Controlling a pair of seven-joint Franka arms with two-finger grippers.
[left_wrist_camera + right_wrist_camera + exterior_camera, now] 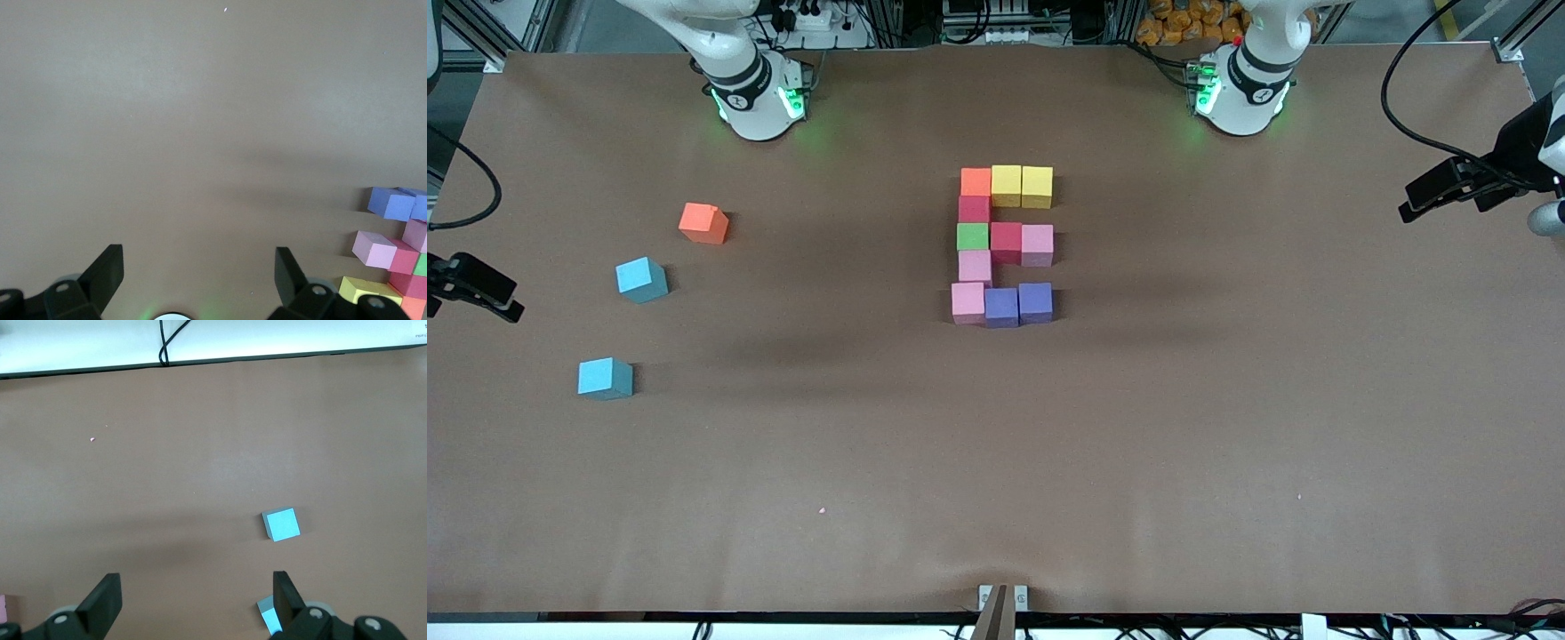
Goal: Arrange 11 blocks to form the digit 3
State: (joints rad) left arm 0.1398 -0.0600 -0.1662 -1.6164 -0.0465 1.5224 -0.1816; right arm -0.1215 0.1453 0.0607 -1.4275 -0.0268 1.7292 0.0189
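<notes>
Brown paper covers the surface. At its middle the blocks sit touching as an E-like digit 3. Both arms wait near their bases. Over bare paper the left gripper is spread wide and empty, the figure off to its side. Equally wide and empty, the right gripper has two light-blue cubes ahead of it; a loose orange cube lies nearby.

Brown table, aluminium framing, perhaps orange clutter above
</notes>
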